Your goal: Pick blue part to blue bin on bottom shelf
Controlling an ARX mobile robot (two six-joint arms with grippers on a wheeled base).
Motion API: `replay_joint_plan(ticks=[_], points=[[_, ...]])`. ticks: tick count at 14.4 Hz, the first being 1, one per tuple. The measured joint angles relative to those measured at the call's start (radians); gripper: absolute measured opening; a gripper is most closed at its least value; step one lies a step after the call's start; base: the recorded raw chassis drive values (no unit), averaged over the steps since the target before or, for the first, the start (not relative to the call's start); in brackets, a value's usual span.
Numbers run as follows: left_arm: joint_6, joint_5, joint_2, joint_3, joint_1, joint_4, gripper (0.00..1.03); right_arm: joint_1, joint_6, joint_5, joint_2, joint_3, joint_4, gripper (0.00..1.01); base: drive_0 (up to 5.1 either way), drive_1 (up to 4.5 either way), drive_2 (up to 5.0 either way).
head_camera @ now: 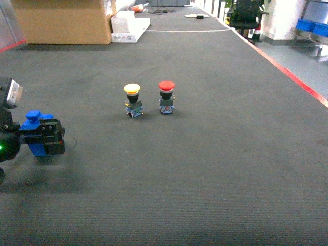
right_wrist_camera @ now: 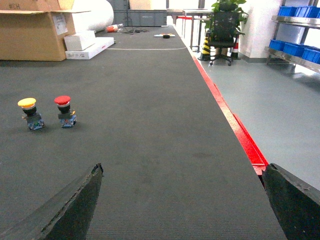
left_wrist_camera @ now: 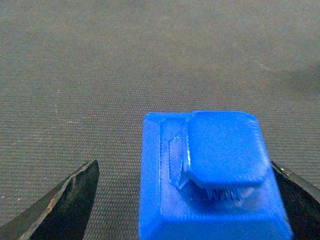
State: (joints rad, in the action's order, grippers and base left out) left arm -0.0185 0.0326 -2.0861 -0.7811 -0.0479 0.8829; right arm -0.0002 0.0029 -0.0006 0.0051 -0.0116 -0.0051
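The blue part [head_camera: 34,118] is a square block with a raised cap, at the far left on the dark mat. My left gripper [head_camera: 43,139] is open around it. In the left wrist view the blue part [left_wrist_camera: 225,150] lies close against the right finger, and a wide gap separates it from the left finger [left_wrist_camera: 75,192]. My right gripper [right_wrist_camera: 182,200] is open with only mat between its fingers; it does not show in the head view. Blue bins [right_wrist_camera: 292,48] sit far off to the right on a steel rack [right_wrist_camera: 300,59]; I cannot tell which level is the bottom shelf.
A yellow push button [head_camera: 132,99] and a red push button [head_camera: 166,96] stand side by side mid-mat. A cardboard box [head_camera: 61,20] and white boxes [head_camera: 128,25] lie at the back left. A red stripe [head_camera: 297,77] edges the mat on the right, with an office chair [head_camera: 245,13] beyond.
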Motion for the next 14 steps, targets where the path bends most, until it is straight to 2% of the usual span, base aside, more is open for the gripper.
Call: replay_joint_plan(ticks=[3,7,8,10,12,14], points=[[0.005,-0.002,-0.077,-0.089,-0.011,-0.023,0.95,0.000,0.000,0.000,0.000,0.000,0.000,0.98,0.0,0.00,0.0],[0.020,0.013,-0.090,-0.121,-0.024,-0.032,0.51,0.000,0.000,0.000,0.000,0.000,0.000,0.98,0.0,0.00,0.0],[0.019,0.016,-0.090,-0.121,-0.025,-0.029,0.45,0.000,0.000,0.000,0.000,0.000,0.000,0.98,0.0,0.00,0.0],[0.019,0.016,-0.079,-0.097,-0.026,-0.016,0.45,0.000,0.000,0.000,0.000,0.000,0.000,0.98,0.0,0.00,0.0],[0.014,0.009,0.014,0.013,-0.019,0.011,0.45,0.000,0.000,0.000,0.000,0.000,0.000,0.98,0.0,0.00,0.0],[-0.009,-0.035,0.187,0.137,-0.008,0.019,0.44,0.000,0.000,0.000,0.000,0.000,0.000,0.98,0.0,0.00,0.0]])
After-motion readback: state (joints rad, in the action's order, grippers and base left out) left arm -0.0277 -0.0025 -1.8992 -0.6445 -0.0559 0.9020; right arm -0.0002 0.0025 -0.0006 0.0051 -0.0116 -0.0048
